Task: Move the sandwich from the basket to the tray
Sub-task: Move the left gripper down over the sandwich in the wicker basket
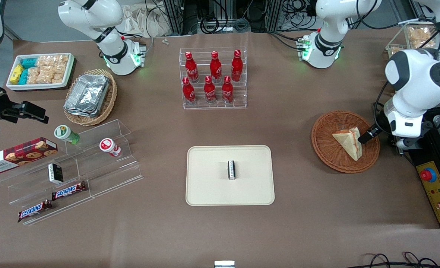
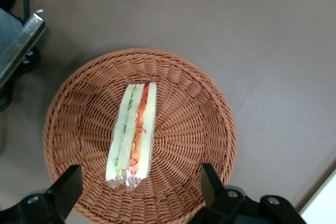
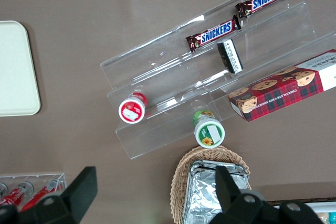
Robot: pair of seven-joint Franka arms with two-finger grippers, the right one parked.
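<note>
A brown-covered table [image 1: 287, 230] filled my front view, the tray [image 1: 208, 186] at centre with a small dark packet [image 1: 231, 170] on it. At centre right sat the basket [image 1: 326, 149], the sandwich [image 1: 348, 141] inside, my gripper [image 1: 367, 136] just beside it, half hidden by the arm.

From the left wrist, the fingers [image 2: 68, 184] stood wide apart above the basket [image 2: 199, 108], straddling nothing. The sandwich [image 2: 132, 132] lay wrapped in film: light, soft, slippery, I judged, so pinch gently across the bread faces. Its lower tip blurred into glare.
</note>
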